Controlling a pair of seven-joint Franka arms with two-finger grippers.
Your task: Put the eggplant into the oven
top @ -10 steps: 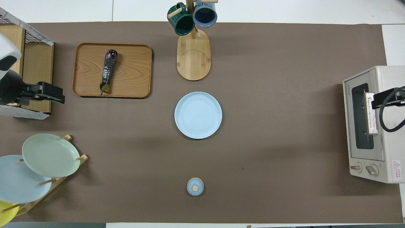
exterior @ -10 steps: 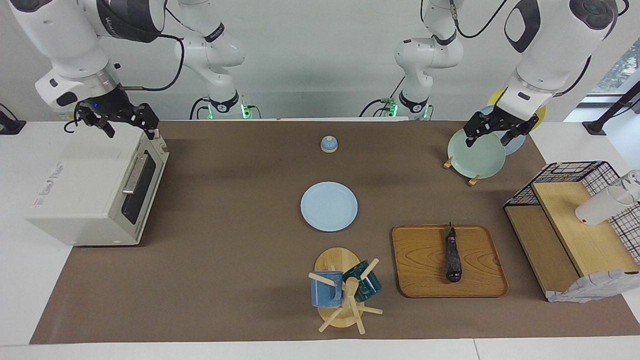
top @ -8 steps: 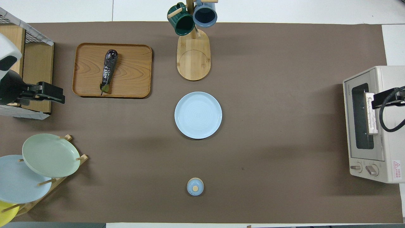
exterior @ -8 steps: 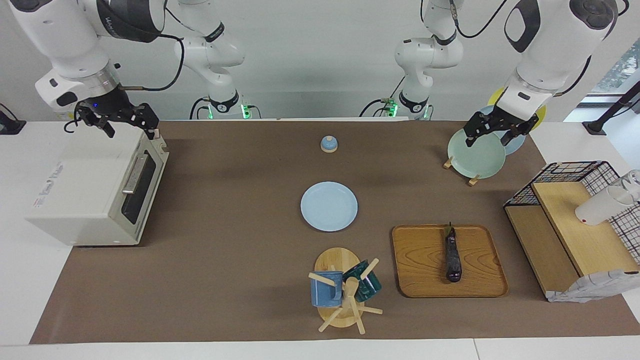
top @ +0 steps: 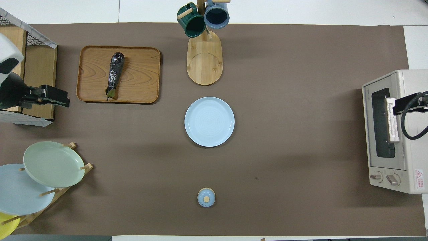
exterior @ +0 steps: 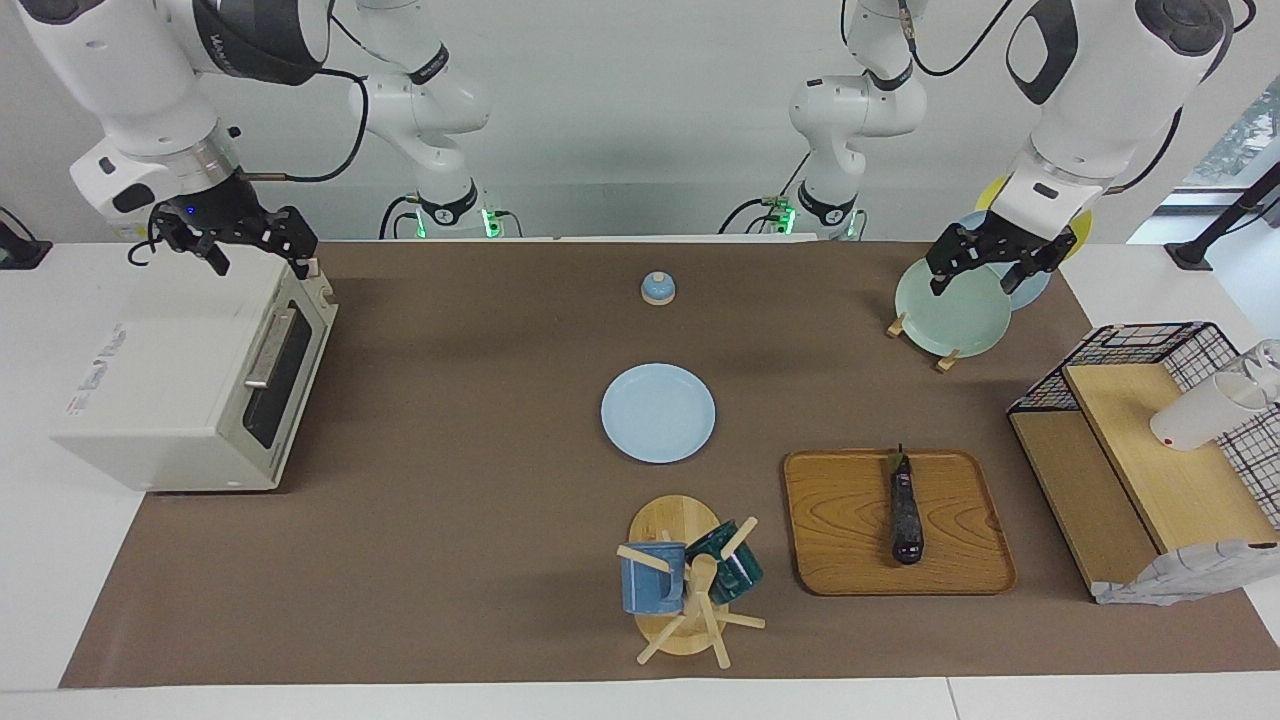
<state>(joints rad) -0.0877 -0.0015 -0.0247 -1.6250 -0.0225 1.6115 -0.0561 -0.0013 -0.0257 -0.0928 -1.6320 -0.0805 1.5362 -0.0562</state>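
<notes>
The eggplant, dark purple with a green stem, lies crosswise on a wooden tray toward the left arm's end of the table; it also shows in the overhead view. The off-white oven stands at the right arm's end with its glass door shut, and also shows in the overhead view. My right gripper is open and empty, up over the oven's top front edge. My left gripper is open and empty, up near the wire shelf, apart from the eggplant.
A light blue plate lies mid-table. A mug tree with a blue and a green mug stands beside the tray. A small blue knob lid sits nearer the robots. A plate rack and a wire shelf stand at the left arm's end.
My left gripper has shifted very slightly near the wire shelf. The right gripper, the eggplant and the oven have not moved.
</notes>
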